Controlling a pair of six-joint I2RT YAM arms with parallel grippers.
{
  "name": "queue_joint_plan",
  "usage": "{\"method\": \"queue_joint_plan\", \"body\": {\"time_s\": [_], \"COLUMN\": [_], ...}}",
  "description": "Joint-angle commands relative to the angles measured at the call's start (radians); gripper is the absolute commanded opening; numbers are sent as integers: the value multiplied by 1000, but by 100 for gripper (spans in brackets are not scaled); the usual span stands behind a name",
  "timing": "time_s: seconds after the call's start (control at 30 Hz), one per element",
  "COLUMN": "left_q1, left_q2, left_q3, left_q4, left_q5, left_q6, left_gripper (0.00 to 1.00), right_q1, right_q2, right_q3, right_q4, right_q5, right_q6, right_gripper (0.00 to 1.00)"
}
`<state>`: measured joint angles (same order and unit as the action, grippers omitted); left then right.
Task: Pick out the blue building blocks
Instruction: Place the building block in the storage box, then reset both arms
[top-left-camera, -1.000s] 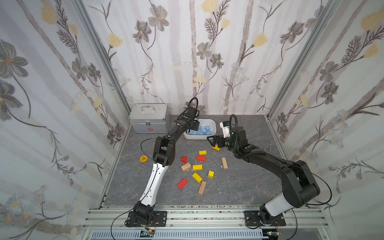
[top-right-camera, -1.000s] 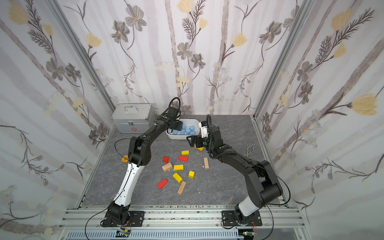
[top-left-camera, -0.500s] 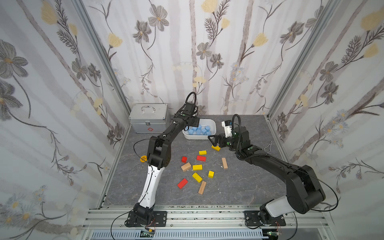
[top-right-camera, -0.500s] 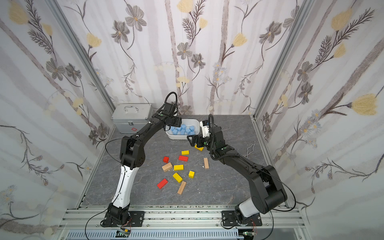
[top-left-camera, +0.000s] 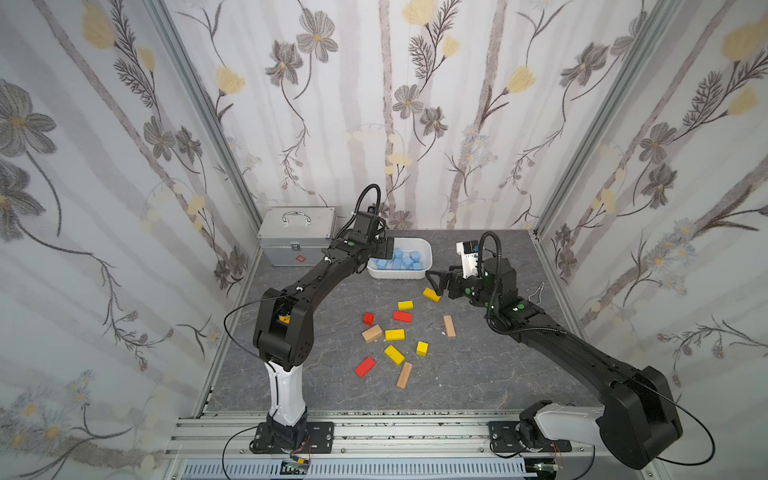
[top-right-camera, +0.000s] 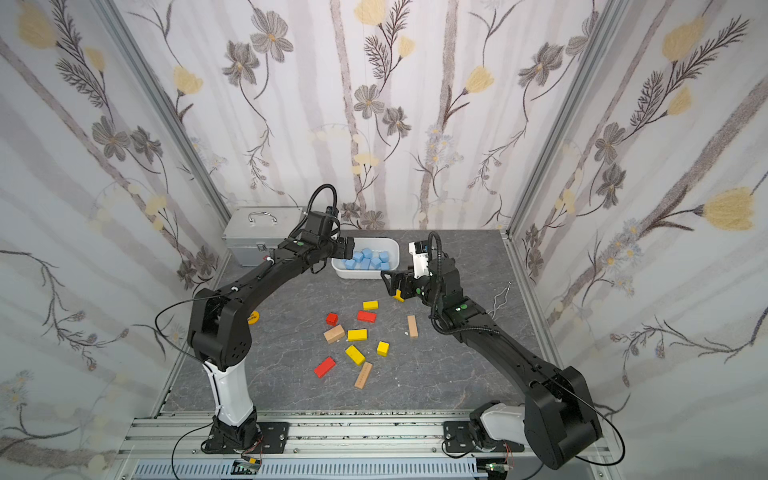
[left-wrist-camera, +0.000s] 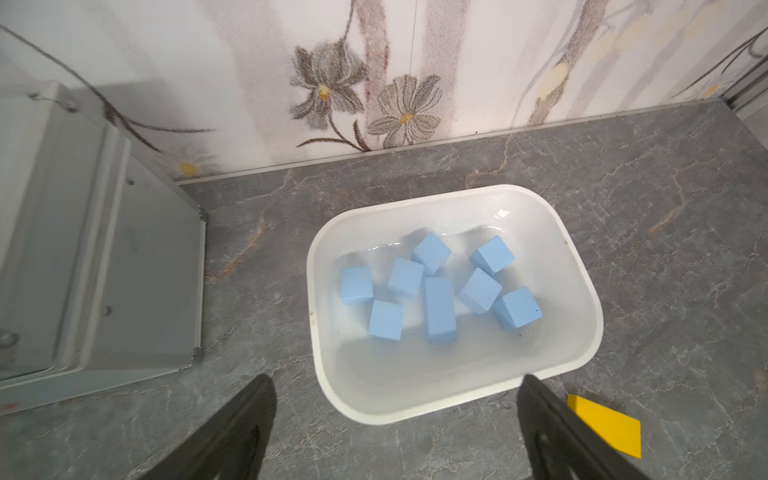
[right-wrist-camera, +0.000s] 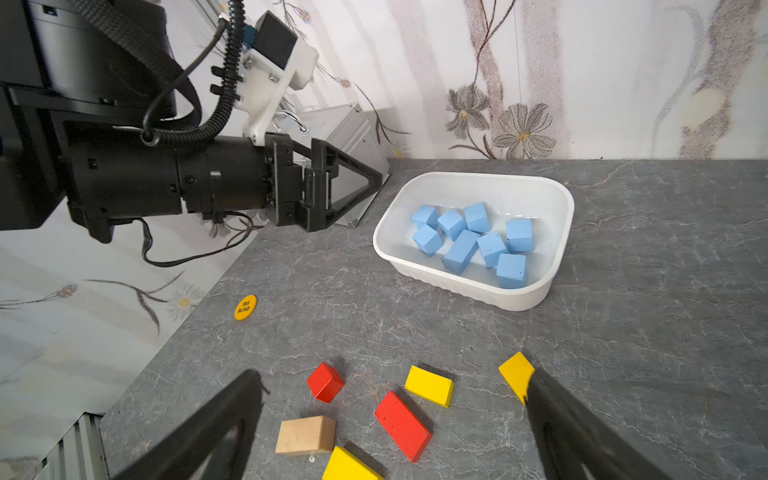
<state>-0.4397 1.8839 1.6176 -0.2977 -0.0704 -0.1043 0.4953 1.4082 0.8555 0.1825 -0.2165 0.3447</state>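
Gaping empty, left claw (left-wrist-camera: 395, 384) and right claw (right-wrist-camera: 395, 376) flank matte blue blocks (left-wrist-camera: 438, 309) in glossy rounded tub (left-wrist-camera: 415, 370).

Grey counter (top-left-camera: 478, 374): case (top-left-camera: 297, 232) in the back left corner, white tub (top-left-camera: 399, 274) near it, red, yellow and tan blocks (top-left-camera: 394, 334) scattered mid-counter, yellow chip (right-wrist-camera: 245, 307) near the left edge.

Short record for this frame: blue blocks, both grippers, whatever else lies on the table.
white tub: at the back of the table, beside the metal case
blue blocks: eight in view, seven cubes and one bar, all inside the white tub
left gripper: open, empty, at the tub's edge
right gripper: open, empty, one finger next to a yellow block
loose blocks: yellow, red and tan, on the table
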Motion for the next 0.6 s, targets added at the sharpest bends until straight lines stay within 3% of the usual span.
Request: {"method": "queue_joint_plan", "body": {"time_s": [0.0, 0.23, 0.57], "left_q1": [-1, -1, 27], "left_q2": [-78, -306, -719], "left_q3": [-73, -352, -810], "left_q4": [76, 148, 298], "left_q5": [-46, -106, -341], "left_q6": [41, 74, 129], "left_gripper": [100, 100, 100], "right_q1": [-1, -4, -38], "right_q2": [-47, -195, -448], "right_q3": [-17, -102, -260], "right_q4": [-29, -52, -81], "right_q5": [49, 122, 304], "right_q6": [-36, -56, -118], "right_gripper": [100, 100, 100]}}
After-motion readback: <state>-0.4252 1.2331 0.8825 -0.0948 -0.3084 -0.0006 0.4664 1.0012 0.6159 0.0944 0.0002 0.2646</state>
